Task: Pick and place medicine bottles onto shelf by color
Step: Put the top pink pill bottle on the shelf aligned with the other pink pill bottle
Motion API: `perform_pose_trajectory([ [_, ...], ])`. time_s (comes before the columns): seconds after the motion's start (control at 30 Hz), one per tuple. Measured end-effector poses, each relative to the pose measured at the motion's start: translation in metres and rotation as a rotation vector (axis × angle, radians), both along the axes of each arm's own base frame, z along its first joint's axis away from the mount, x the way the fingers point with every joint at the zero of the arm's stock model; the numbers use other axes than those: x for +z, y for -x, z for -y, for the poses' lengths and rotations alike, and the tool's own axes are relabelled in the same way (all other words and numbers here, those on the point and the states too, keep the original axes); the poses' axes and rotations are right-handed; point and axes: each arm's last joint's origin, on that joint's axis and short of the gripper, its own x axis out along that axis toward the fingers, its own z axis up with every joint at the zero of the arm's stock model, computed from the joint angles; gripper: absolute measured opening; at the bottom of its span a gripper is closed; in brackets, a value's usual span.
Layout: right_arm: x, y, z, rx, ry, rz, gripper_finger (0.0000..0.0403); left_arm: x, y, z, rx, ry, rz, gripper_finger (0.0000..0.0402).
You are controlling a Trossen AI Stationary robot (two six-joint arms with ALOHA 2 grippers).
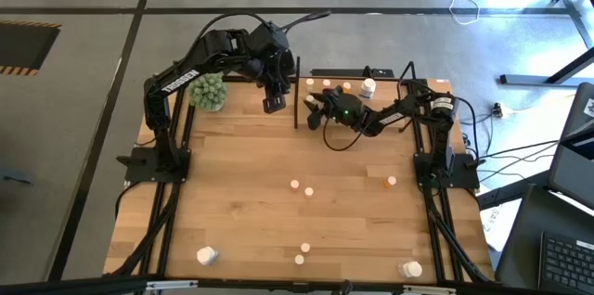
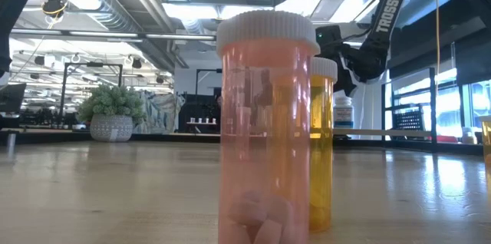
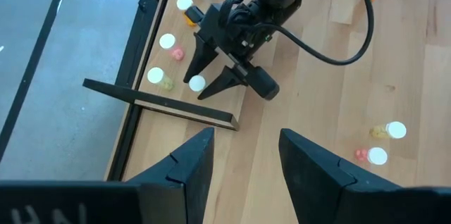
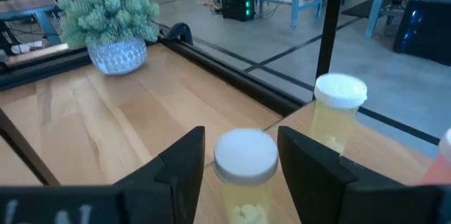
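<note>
My right gripper [image 1: 314, 109] is at the left end of the shelf [image 1: 436, 84], shut on a small medicine bottle [image 4: 245, 160] with a white cap and yellowish body. Three more small bottles [image 3: 167, 41] and a larger white one [image 1: 368, 86] stand on the shelf board. Several other small bottles [image 1: 295, 185] stand scattered on the table. My left gripper [image 3: 246, 153] hangs open above the table, just left of the shelf's black upright [image 1: 297, 91], holding nothing. My right gripper has the bottle between its two fingers, one on each side at the white cap [image 4: 271, 157], which fills the gap. The fingers come nearly level from the table's right side. The bottle stands upright. Its base is out of view, so whether it is lifted cannot be told.
A green plant ball in a pot [image 1: 208, 92] stands at the far left by the left arm. Larger white bottles lie near the front edge [image 1: 206, 256] [image 1: 411, 269]. A pinkish bottle [image 2: 267, 121] and an orange one [image 2: 322, 144] stand close before the low camera.
</note>
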Motion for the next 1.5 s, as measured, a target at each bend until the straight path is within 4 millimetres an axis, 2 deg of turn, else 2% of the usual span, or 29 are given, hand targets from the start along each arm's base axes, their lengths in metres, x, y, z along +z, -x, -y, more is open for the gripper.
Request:
perform_pose_trajectory([
  [0.33,0.009,0.0,0.001,-0.021,0.054,0.033,0.0182,0.0,0.0,0.0,0.0,0.0,0.0,0.0154],
  [0.5,0.039,0.005,0.0,-0.049,0.144,0.066,0.0182,0.0,0.0,0.0,0.0,0.002,-0.004,0.0154],
  [0.67,0.084,0.016,-0.009,-0.035,0.219,0.093,0.0182,-0.002,0.002,0.001,0.0,0.011,-0.031,0.0154],
  [0.83,0.133,0.046,-0.027,0.077,0.24,0.014,0.0182,0.001,0.01,0.007,0.006,0.031,-0.05,0.0154],
  [0.93,0.152,0.069,-0.039,0.18,0.231,-0.058,0.0181,0.01,0.02,0.013,-0.004,0.021,-0.02,0.0154],
  [1.2,0.175,0.129,-0.077,0.36,0.108,-0.231,0.0181,0.027,0.048,0.032,-0.011,0.029,-0.001,0.0154],
  [1.37,0.202,0.147,-0.098,0.399,0.056,-0.389,0.0181,0.031,0.06,0.043,0.04,0.051,-0.016,0.0154],
  [1.5,0.22,0.153,-0.109,0.426,0.019,-0.523,0.0181,0.033,0.065,0.055,0.065,0.096,-0.009,0.0154],
])
